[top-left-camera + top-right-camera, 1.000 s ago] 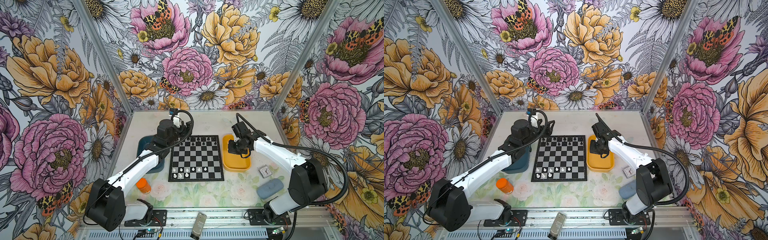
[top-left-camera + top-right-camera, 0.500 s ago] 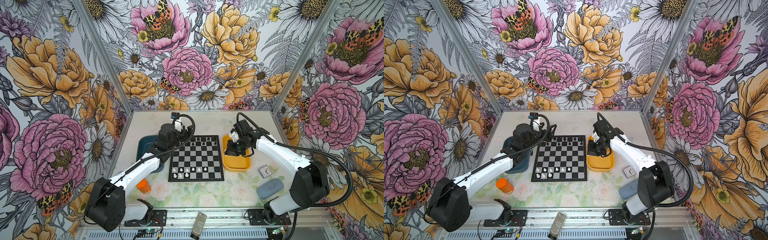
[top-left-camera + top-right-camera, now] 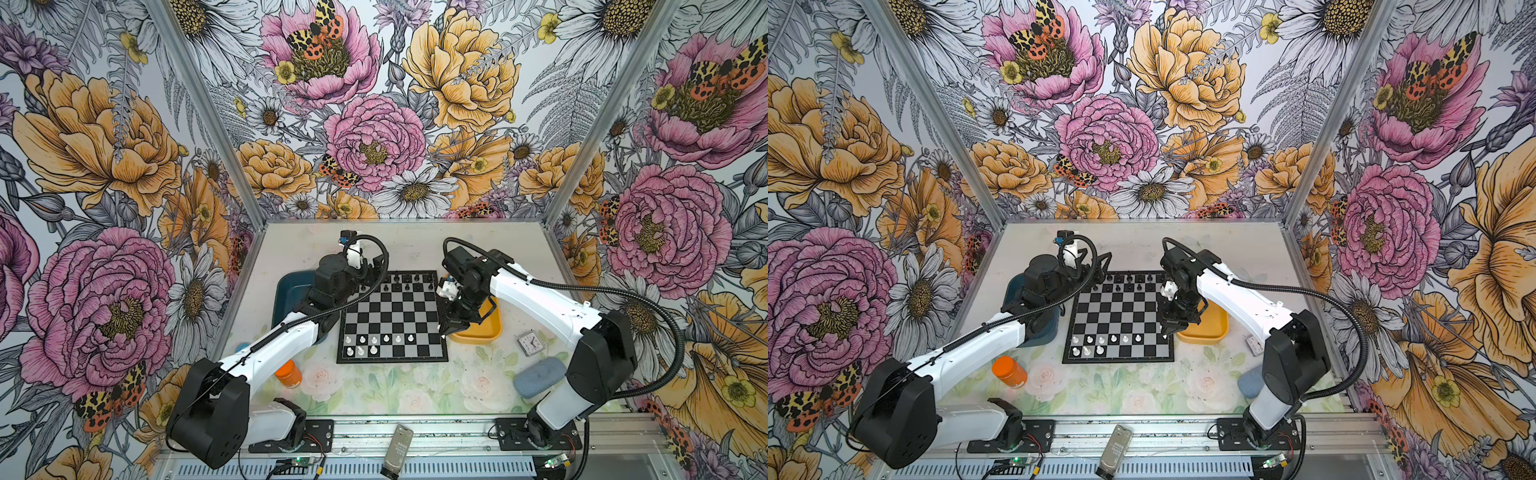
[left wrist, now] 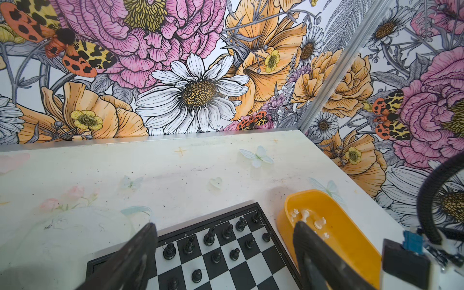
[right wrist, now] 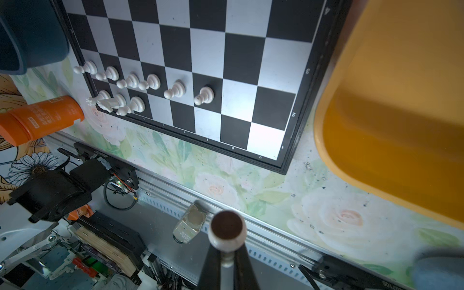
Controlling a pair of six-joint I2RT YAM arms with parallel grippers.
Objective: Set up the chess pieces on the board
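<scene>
Left wrist view puts the left gripper (image 4: pixel 224 226) over the far left corner of the board (image 4: pixel 272 256), with its jaws spread wide and nothing between them. Below it, black pieces (image 4: pixel 209 236) stand on the 2 far rows, with gaps.

We count 9 white pieces (image 5: pixel 152 82) on the near left part of the board: 6 pawns in the 2nd row and 3 figures in the nearest row. The 2 right squares of the pawn row and the 5 right squares of the nearest row are bare. The right gripper (image 3: pixel 445 329) is closed on 1 more pawn (image 5: pixel 228 231), seen from its round base. It hangs over the seam between the board's right edge and the yellow tray (image 3: pixel 484 330). At least 4 loose pieces (image 4: pixel 320 222) lie in the tray's far end. We judge the white side a little over half done.

For room, a blue bin (image 3: pixel 286 282) and an orange bottle (image 3: pixel 289 374) sit just beside the board's left edge, well apart from the free squares. The 4 middle rows are open. The last pawn placed stands next to the 1st free square, so we see that as the thing most likely to be knocked. The tray's rim, just beside the board's border, is the edge to clear. A small clock (image 3: pixel 528 345) lies right of the tray, out of the way.
</scene>
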